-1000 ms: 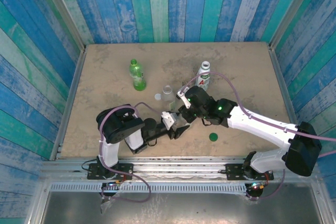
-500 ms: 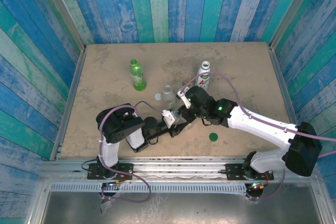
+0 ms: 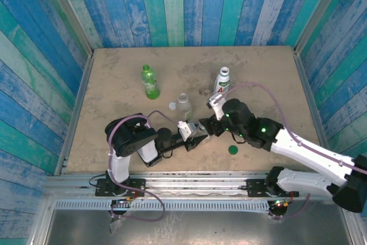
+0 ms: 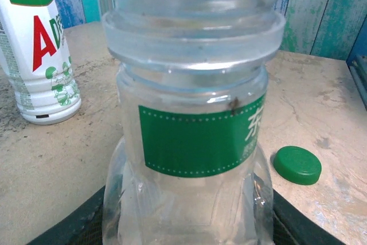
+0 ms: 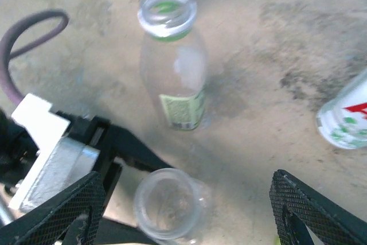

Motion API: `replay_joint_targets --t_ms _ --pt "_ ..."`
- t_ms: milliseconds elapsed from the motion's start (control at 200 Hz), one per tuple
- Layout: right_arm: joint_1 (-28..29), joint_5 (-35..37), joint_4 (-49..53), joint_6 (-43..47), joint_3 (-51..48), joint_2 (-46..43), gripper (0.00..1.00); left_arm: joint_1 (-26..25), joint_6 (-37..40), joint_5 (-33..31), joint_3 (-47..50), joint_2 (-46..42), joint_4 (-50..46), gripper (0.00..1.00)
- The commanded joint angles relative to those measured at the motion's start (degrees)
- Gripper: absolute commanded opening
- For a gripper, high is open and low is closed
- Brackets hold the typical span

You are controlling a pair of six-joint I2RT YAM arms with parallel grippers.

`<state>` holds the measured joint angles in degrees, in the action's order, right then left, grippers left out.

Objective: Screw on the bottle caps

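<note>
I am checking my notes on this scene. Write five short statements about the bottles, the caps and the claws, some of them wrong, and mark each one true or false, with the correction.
1. The dark green cap lies on the table, on no bottle. True.
2. The left claw holds the short clear bottle. True.
3. The tall clear bottle has its cap on. False: its mouth is open.
4. The right claw is shut on the white bottle. False: it is open, close to the short clear bottle, and the white bottle stands apart.
5. The green bottle lies on its side. False: it stands upright.
</note>
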<state>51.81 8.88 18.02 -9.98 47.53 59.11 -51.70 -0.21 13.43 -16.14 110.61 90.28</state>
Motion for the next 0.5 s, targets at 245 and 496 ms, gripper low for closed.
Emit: replay_joint_targets --t_ms 245,496 --pt "-15.8 12.66 -0.66 -13.64 -12.41 -6.68 0.79 -0.05 0.37 3.36 0.49 -1.2 5.67 0.53" --pt "-26.58 9.31 -3.09 -12.73 -16.18 2.69 0.79 -0.01 0.54 3.79 0.23 -1.45 4.82 0.54"
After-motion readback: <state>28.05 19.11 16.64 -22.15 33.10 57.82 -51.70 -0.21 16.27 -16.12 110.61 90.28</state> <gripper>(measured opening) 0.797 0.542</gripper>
